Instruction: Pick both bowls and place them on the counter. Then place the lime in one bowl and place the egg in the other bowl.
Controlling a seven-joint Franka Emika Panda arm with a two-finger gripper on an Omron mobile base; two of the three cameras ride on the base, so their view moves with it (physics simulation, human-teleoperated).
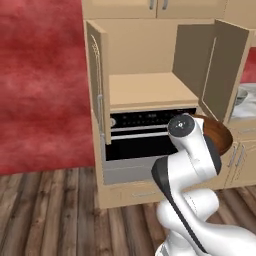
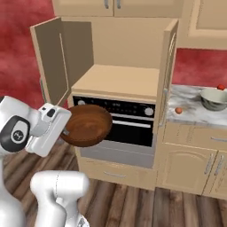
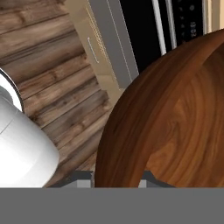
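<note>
So the pincer (image 2: 66, 128) has the wood bowl (image 2: 87, 125) clamped by its rim, hanging in front of the oven (image 2: 128, 122). Counter (image 2: 188, 108) lies well off to the right, grey-green bowl (image 2: 214, 98) already sitting there.

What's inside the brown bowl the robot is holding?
The wooden bowl looks bare inside. In the hand view its rim rests against the fingers gripping it.

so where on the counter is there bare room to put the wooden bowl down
The marbled counter is bare at its back left, between the cabinet door and the grey bowl. The back right is crowded: grey bowl, red ball. The gripper holds the wooden bowl.
</note>
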